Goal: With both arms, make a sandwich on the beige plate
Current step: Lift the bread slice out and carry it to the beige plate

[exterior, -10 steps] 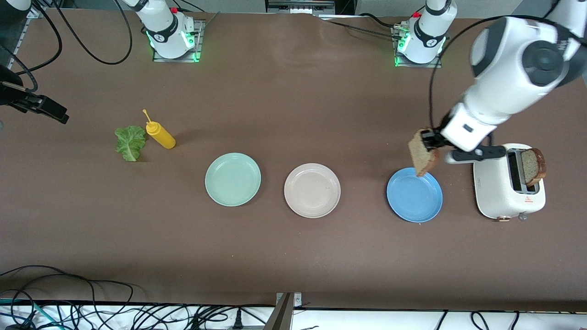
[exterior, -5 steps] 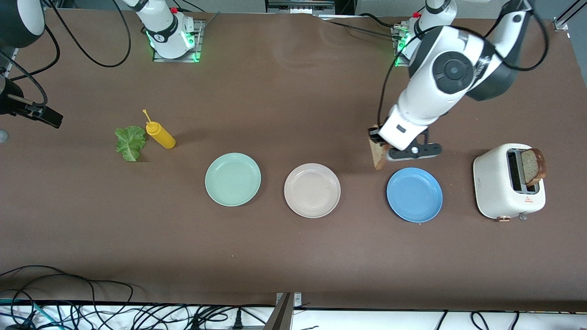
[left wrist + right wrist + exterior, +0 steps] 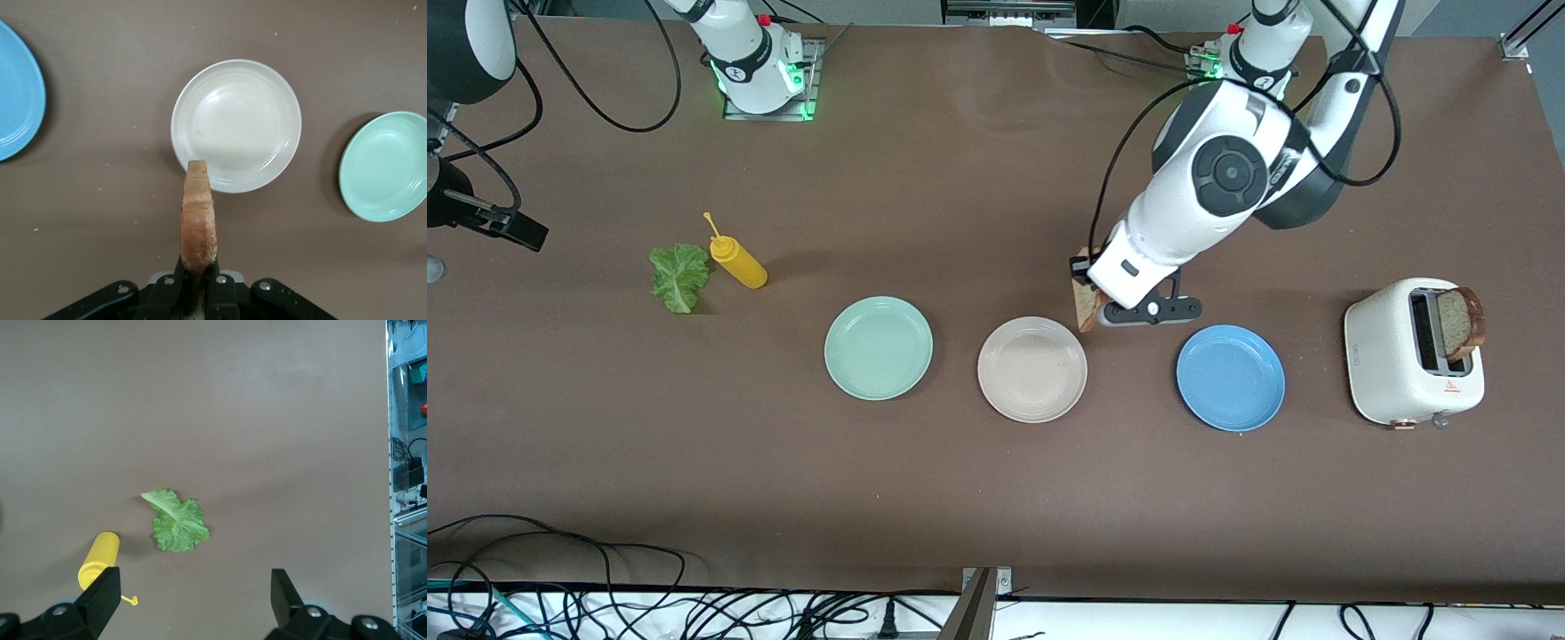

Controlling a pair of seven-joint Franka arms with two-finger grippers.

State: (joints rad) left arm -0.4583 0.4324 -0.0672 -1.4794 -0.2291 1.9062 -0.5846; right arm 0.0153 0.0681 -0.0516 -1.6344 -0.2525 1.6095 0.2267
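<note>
Bread slice [image 3: 1086, 309], speckled brown, dark crust: held on edge, upright, pinched at one end by the left tool [image 3: 197, 283], whose fingers are clamped shut on it. It hangs over bare tabletop [image 3: 978, 498] just beside the beige plate's [image 3: 1032, 369] rim, toward the left arm's end; the plate carries nothing yet.

Risk, judged: released from this spot the slice would fall short of the plate or catch the rim and tip off. Let go while still on edge, it could topple either way. The narrow hold at one end may also let it swing or slip as the arm travels.

Second slice [image 3: 1461, 323]: standing in the white toaster [image 3: 1392, 378].

Lettuce leaf [image 3: 177, 521]: flat on the tabletop beside the yellow squeeze bottle [image 3: 99, 560].

Blue plate [image 3: 1231, 378] and mint-green plate [image 3: 879, 348]: flanking the beige one, wrong targets if the drop drifts.

Left arm: reaching from its base, elbow high, wrist turned downward.

Right tool [image 3: 193, 597]: fingers spread wide, holding nothing, poised high over bare tabletop, well to the side of the lettuce; that arm waits.
</note>
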